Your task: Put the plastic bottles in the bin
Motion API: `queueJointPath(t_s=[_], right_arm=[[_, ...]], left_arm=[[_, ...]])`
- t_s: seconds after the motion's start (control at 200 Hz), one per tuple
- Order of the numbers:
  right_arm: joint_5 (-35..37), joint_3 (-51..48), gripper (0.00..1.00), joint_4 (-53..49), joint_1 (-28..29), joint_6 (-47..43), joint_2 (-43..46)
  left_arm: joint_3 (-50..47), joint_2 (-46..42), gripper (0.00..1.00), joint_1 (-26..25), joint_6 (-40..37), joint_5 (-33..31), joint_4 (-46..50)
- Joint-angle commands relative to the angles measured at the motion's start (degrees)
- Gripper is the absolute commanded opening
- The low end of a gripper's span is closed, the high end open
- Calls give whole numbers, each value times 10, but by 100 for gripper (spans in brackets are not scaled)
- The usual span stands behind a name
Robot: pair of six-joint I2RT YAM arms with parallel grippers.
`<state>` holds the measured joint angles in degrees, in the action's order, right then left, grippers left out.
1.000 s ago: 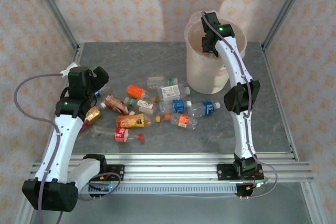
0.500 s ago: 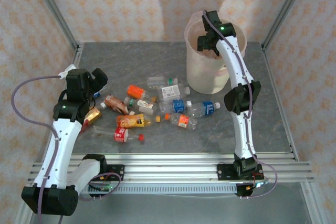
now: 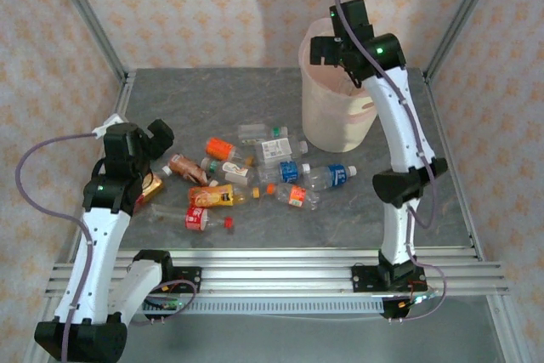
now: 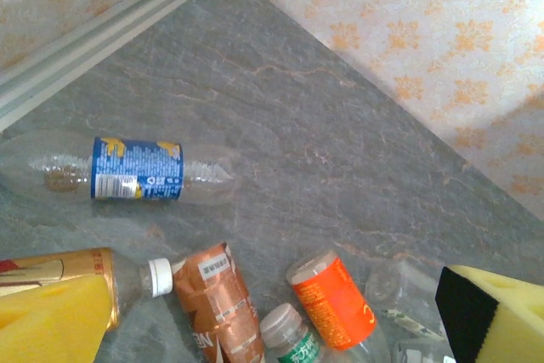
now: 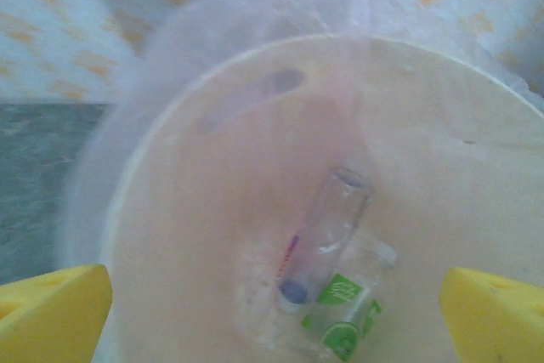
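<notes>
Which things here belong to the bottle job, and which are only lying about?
Job: bin; two bottles inside it; loose plastic bottles on the table.
Not job, all fixtures: aluminium rail; patterned wall.

Top overlooks table (image 3: 255, 99); left wrist near bottles (image 4: 136, 169); right wrist above bin (image 5: 183, 210)

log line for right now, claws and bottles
right claw open over bin | two bottles inside | left claw open above loose bottles | task unfinished
</notes>
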<state>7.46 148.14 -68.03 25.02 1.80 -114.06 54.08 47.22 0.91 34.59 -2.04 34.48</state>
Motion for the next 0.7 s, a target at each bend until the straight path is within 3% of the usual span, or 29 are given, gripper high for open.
queueJointPath(t_s=[0.0,0.195,0.37,0.696], right_arm=[[18,-60,99,27,43,-6,51],[105,-240,99,105,147,-4,153],[129,-410,99,177,213,33,247],[168,-591,99,147,311,117,292]], left_arm=[[-18,-17,100,4,13,9,-9],[-26,-27,100,4,26,7,-8],[-38,-40,100,5,35,1,-12],[-56,-54,100,4,46,1,-24]])
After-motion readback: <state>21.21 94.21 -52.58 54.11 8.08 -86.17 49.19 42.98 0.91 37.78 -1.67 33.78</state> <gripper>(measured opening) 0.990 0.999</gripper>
